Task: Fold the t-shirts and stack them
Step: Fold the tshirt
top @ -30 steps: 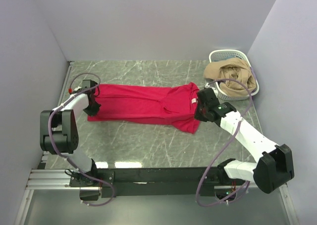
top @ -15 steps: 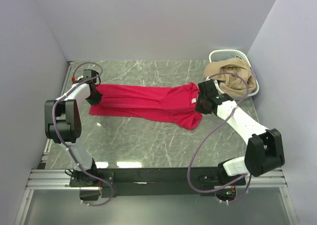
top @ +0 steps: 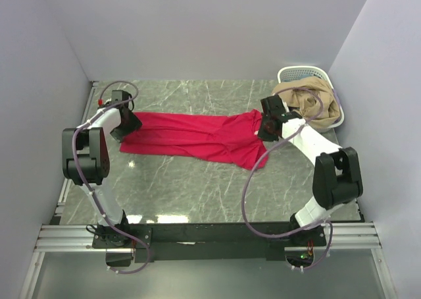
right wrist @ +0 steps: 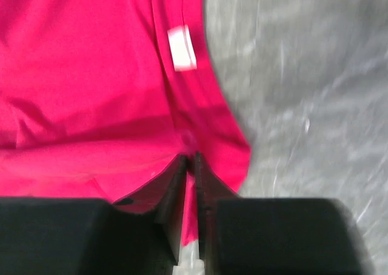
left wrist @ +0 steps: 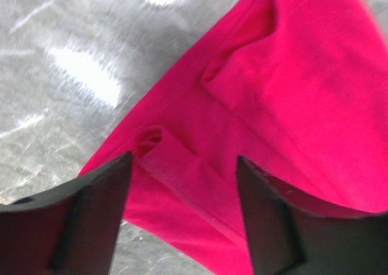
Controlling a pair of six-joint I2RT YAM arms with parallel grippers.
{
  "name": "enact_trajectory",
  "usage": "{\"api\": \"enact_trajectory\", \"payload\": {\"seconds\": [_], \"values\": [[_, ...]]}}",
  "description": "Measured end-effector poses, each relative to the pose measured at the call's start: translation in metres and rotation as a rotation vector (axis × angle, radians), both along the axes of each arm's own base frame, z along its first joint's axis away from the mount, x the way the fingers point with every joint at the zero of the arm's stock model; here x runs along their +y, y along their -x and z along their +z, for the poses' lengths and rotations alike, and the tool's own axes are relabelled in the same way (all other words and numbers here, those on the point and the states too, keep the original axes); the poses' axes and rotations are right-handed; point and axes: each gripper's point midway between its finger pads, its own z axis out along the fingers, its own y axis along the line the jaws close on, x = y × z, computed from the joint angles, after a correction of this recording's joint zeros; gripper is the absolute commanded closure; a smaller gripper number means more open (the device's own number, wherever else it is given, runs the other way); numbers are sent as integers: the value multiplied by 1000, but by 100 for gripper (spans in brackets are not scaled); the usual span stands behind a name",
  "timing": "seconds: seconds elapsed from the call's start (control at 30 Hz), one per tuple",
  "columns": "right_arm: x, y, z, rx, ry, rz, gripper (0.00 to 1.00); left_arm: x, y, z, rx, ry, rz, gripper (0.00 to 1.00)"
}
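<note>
A crimson-red t-shirt (top: 191,135) lies stretched left to right across the grey marble table (top: 197,187). My left gripper (top: 126,123) is at its left end. In the left wrist view that gripper (left wrist: 183,161) stands open, straddling a raised fold of the red cloth (left wrist: 291,93) without holding it. My right gripper (top: 266,129) is at the shirt's right end by the collar. In the right wrist view its jaws (right wrist: 191,157) are a thin slit apart, with the red cloth (right wrist: 91,75) pinched at the tips. The white neck label (right wrist: 181,48) shows just ahead.
A white lattice basket (top: 299,70) stands at the back right corner, with a crumpled tan garment (top: 306,105) spilling over it close to my right arm. Grey walls close in the table on the left, back and right.
Both arms moved toward the back of the table, shifting the shirt's ends with them. My left gripper opened and let go of the shirt's left end.
</note>
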Motion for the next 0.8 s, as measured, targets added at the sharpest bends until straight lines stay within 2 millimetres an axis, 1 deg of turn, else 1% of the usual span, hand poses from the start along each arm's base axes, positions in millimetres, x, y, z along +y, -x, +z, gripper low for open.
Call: {"api": "enact_trajectory", "payload": {"seconds": [0.1,0.13,0.17,0.3,0.37,0.43,0.53,0.6,0.63,0.7,0.8], "values": [[1,-23,4,-23,-2,-14,67,0,-11,8,-33,3,-4,19],[0,-30,3,-26,0,-17,61,0,-15,11,-45,2,-3,18],[0,-37,2,-28,2,-23,59,0,-18,14,-56,1,-3,18],[-1,-62,-2,-35,1,-35,59,0,-28,21,-94,1,-5,16],[4,-71,1,-39,-24,-15,58,-2,-29,24,-105,9,-14,15],[12,-76,7,-48,-69,14,59,-7,-32,32,-136,26,-36,14],[31,-76,15,-55,-157,73,58,-22,-30,48,-192,65,-92,11],[48,-67,15,-46,-234,123,58,-40,-30,60,-226,87,-152,10],[55,-62,14,-37,-259,143,58,-52,-30,64,-241,98,-187,10],[68,-48,10,-11,-304,179,58,-77,-28,68,-257,117,-255,10],[91,-24,-1,45,-360,229,58,-115,-18,60,-250,158,-348,9]]}}
